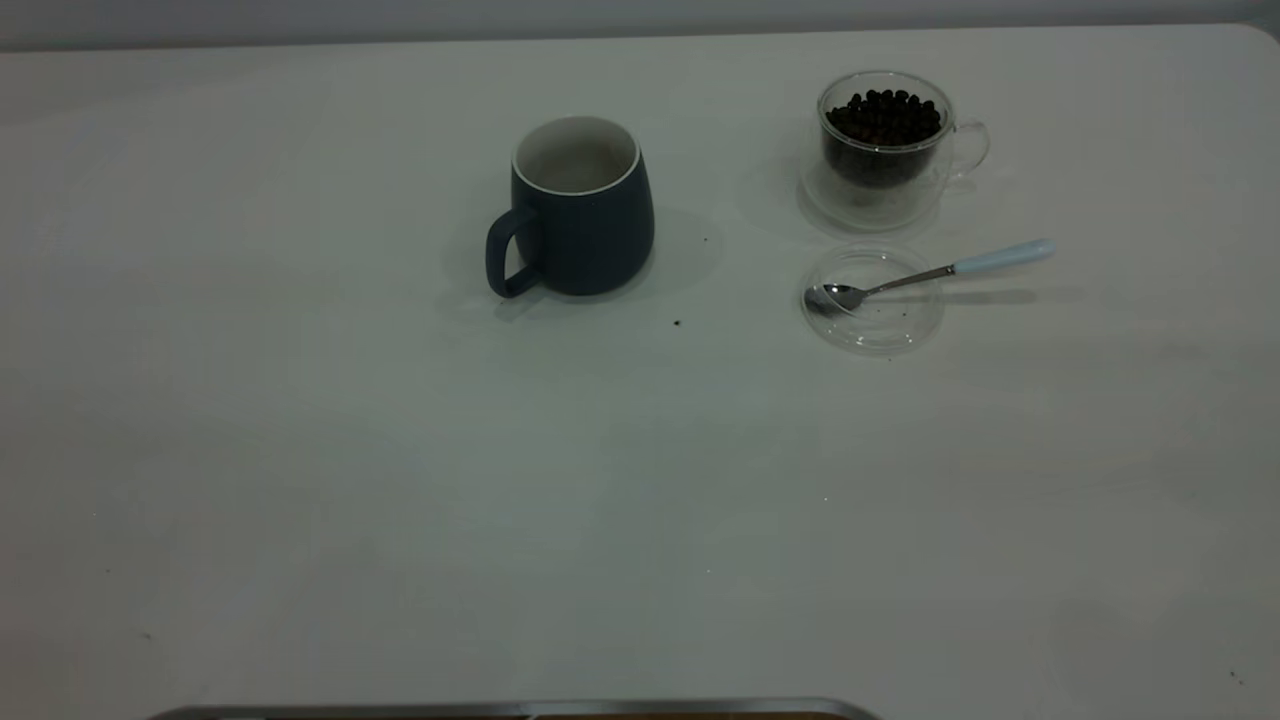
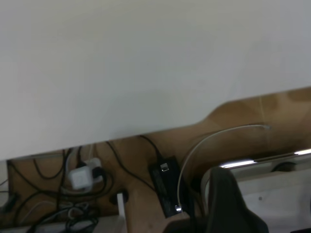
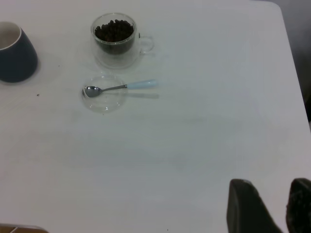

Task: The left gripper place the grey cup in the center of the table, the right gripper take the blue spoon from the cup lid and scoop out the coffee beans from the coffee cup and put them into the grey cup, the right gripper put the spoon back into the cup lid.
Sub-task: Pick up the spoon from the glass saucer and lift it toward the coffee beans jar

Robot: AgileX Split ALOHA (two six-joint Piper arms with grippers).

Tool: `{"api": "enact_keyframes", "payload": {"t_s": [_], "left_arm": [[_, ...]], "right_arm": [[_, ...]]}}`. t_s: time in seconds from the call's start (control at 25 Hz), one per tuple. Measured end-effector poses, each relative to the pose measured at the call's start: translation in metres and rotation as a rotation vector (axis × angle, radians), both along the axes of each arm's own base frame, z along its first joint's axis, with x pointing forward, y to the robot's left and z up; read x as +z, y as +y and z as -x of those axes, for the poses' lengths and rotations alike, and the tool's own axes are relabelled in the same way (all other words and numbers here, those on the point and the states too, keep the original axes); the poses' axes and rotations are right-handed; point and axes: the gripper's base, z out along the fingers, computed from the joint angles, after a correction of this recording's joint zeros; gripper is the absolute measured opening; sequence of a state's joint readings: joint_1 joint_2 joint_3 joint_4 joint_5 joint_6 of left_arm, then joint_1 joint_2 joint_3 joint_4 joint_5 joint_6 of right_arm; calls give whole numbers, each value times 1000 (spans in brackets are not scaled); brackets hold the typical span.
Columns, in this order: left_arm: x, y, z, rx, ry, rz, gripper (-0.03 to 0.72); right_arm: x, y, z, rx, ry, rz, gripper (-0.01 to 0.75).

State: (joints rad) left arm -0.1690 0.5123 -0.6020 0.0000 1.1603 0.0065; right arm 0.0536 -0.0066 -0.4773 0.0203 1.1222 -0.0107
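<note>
Spoon [image 1: 935,272] is lying with its bowl inside the cup lid [image 1: 873,298], right of table centre — long axis running left-right, blue handle sticking out past the lid's right rim and slightly toward the far side. Coffee cup [image 1: 884,140] with beans is sitting just beyond the lid, on the far side, handle pointing right. Grey cup [image 1: 575,206] is standing upright around the middle of the table [image 1: 300,450], handle toward the near left, well apart from the lid, so placing looks done; whether beans are inside, can't tell.

Right pincer [image 3: 268,206] is hovering over the near right part of the table, well away from the spoon, fingers [image 3: 248,206] looking parted, gripping nothing. Spoon is lying far-left of it, handle end being the nearer end — right arm is clearly the closer one for any pickup.

Left pincer [image 2: 233,204] is sitting off the table's edge over cables; only one dark part is showing, but it's open.
</note>
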Motion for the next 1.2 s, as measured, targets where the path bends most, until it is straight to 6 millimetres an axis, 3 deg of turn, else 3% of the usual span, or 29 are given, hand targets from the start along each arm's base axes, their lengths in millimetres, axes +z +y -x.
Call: {"api": "enact_keyframes", "payload": {"t_s": [0.2, 0.68, 1.2], "left_arm": [[-23, 4, 24, 0, -99, 17, 475], [-20, 10, 63, 28, -384, 67, 475], [-22, 9, 71, 136, -437, 50, 475]], "right_arm": [[0, 0, 0, 0, 0, 0, 238], [0, 0, 0, 0, 0, 0, 238], [0, 0, 0, 0, 0, 0, 238]]}}
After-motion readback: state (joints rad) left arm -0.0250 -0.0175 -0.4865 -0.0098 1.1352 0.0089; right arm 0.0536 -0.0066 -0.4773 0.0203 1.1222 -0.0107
